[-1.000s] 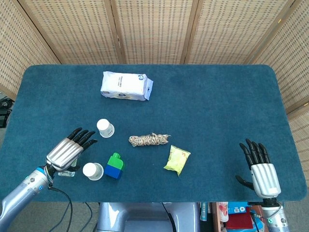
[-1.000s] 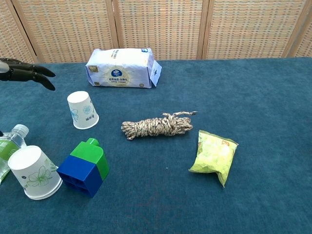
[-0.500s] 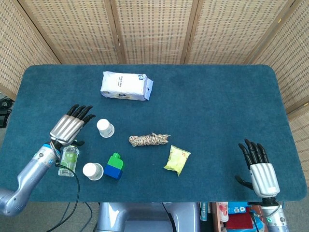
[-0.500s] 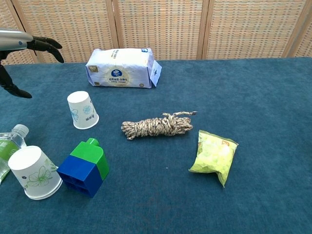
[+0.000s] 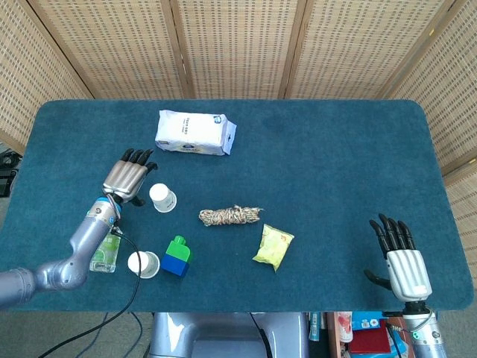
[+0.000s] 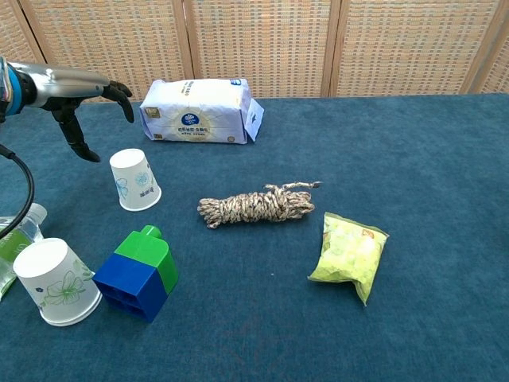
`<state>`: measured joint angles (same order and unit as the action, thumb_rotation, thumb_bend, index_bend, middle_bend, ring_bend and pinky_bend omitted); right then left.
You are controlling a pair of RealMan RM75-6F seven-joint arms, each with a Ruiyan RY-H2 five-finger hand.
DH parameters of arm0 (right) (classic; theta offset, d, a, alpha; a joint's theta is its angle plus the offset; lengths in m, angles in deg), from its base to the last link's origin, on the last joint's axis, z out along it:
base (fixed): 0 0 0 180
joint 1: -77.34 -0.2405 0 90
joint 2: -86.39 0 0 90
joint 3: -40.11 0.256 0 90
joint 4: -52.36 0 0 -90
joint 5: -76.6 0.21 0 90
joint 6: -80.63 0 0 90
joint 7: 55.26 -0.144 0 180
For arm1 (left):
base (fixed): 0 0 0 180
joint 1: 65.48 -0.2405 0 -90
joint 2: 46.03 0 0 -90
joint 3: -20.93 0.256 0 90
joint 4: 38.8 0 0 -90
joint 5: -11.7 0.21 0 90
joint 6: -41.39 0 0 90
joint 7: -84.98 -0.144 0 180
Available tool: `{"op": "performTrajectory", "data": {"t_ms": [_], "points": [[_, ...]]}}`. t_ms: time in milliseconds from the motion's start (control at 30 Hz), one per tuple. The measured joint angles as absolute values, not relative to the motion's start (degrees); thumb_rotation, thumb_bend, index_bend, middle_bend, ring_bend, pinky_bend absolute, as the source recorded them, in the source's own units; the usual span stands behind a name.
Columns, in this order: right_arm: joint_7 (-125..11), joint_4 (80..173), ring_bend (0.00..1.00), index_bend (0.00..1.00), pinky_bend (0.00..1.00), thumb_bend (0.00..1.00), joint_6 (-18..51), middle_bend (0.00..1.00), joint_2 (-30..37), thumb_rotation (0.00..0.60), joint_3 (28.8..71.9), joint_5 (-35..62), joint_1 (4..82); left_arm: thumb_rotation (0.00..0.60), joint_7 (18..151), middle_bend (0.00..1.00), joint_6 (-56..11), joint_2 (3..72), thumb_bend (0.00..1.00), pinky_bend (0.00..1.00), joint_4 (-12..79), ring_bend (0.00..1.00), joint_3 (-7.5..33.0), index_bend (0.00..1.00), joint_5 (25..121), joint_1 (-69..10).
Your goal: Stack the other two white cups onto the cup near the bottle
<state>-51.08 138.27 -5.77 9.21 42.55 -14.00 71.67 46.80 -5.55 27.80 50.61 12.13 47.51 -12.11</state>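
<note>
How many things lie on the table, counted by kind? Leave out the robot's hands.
White cups: 2
Bottle: 1
Toy block, blue and green: 1
Rope bundle: 1
Yellow-green packet: 1
White tissue pack: 1
Total: 7

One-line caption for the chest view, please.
Left hand open to the left of the far cup; near cup sits by the bottle.

There are two white cups: one (image 5: 162, 198) stands at 12 o'clock from the other (image 5: 143, 264). There is one bottle (image 5: 106, 250), one green and blue block (image 5: 177, 256), one rope bundle (image 5: 230, 215), one yellow snack bag (image 5: 273, 246) and one white tissue pack (image 5: 194, 133).
</note>
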Motion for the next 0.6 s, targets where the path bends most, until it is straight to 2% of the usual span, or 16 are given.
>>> {"op": "performTrajectory", "data": {"t_ms": [600], "points": [[-51.35,137.86,0.00,0.00,0.00,0.00,-5.46,0.00,9.07,0.600,42.54,-13.58,71.52,0.600,44.70,0.00,-4.98,31.74,0.21,0.00,46.87,0.00,15.29,0.32,39.34,-6.72]]}}
